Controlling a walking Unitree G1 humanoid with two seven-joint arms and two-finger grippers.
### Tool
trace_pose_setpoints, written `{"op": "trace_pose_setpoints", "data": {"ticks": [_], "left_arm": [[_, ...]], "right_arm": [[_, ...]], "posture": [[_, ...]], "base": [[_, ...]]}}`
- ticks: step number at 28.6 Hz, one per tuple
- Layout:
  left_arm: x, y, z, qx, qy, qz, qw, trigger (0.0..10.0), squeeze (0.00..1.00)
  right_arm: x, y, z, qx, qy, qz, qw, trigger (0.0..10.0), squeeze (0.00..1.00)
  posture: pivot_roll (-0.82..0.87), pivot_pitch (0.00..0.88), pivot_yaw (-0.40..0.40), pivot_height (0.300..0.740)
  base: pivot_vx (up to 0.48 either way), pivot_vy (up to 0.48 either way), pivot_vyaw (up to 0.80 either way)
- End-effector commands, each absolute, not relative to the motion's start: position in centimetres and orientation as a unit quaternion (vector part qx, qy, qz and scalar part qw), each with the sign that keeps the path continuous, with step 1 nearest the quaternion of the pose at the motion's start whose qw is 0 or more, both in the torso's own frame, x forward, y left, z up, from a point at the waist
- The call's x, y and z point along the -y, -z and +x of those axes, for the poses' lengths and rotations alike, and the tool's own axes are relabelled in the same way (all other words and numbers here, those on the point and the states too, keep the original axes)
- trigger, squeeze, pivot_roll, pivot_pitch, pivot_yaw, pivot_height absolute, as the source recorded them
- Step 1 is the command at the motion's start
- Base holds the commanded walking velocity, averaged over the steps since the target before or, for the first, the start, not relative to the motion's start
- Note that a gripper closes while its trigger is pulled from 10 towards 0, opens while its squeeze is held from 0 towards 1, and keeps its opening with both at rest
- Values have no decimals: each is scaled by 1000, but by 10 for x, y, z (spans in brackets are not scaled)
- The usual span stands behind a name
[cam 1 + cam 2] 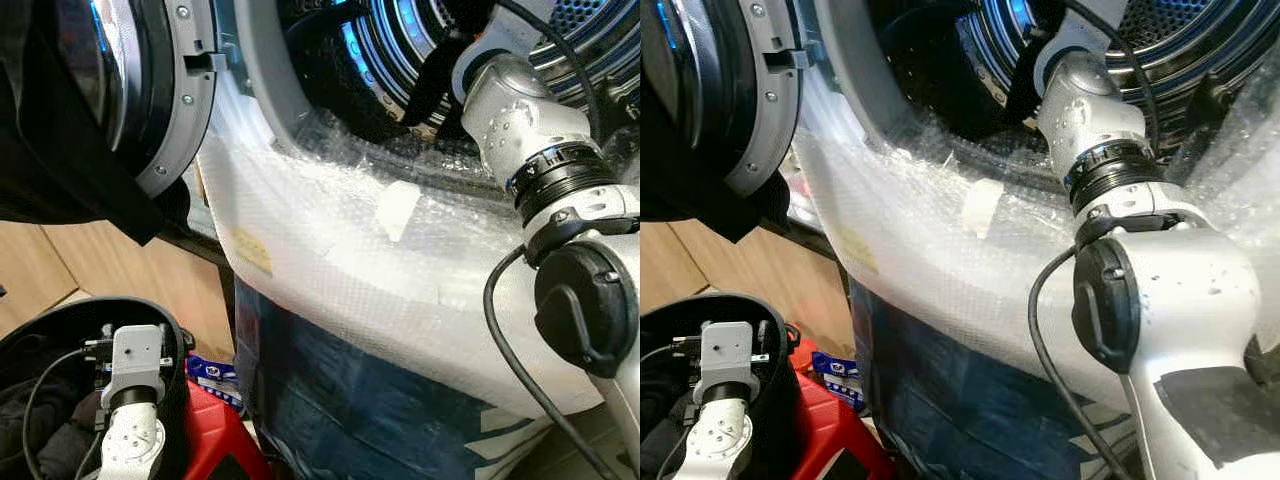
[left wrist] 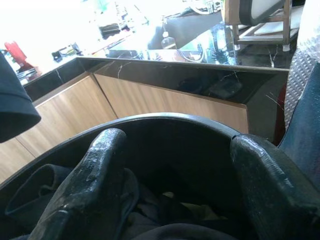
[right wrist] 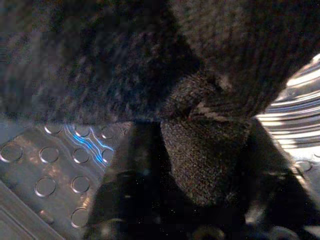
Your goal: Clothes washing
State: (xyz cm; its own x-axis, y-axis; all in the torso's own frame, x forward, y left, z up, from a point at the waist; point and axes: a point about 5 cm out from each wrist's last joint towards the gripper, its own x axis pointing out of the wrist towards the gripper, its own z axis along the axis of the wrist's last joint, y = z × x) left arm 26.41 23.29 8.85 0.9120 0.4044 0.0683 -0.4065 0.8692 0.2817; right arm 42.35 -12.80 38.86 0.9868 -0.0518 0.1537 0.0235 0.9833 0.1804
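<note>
Dark garment (image 3: 210, 150) pinched by right tool (image 3: 200, 165) | arm extended into drum (image 3: 45, 165) | left tool (image 2: 175, 190) spread

Dark knitted fabric (image 3: 210, 150) is crowding right against the right tool (image 3: 200, 165) inside the drum (image 3: 45, 165), leaving bare dimpled wall beside it, while the left tool (image 2: 175, 190), fingers apart, is facing clothes (image 2: 150, 210) walled in by the black basket's rim (image 2: 165, 120).
</note>
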Motion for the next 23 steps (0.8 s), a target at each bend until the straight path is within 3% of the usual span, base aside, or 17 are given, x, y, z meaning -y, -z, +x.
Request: {"op": "trace_pose_setpoints", "data": {"ticks": [1, 10, 17, 23], "left_arm": [[-236, -92, 264, 5, -224, 143, 964, 10000, 0], [-231, -99, 269, 15, -216, 140, 966, 10000, 0], [-233, -103, 269, 15, -221, 133, 966, 10000, 0], [-230, -101, 270, 10, -211, 132, 969, 10000, 0]], "right_arm": [[132, -384, 425, 69, 26, 85, 994, 10000, 1000], [140, -392, 423, 90, 51, 40, 994, 10000, 1000], [167, -425, 411, 191, 155, 7, 969, 10000, 1000], [142, -399, 421, 136, 72, -25, 988, 10000, 1000]], "posture": [[67, 0, -59, 740], [64, 1, -59, 740], [70, 9, -62, 740], [59, 15, -58, 740]], "base": [[0, 0, 0], [0, 0, 0], [0, 0, 0], [0, 0, 0]]}}
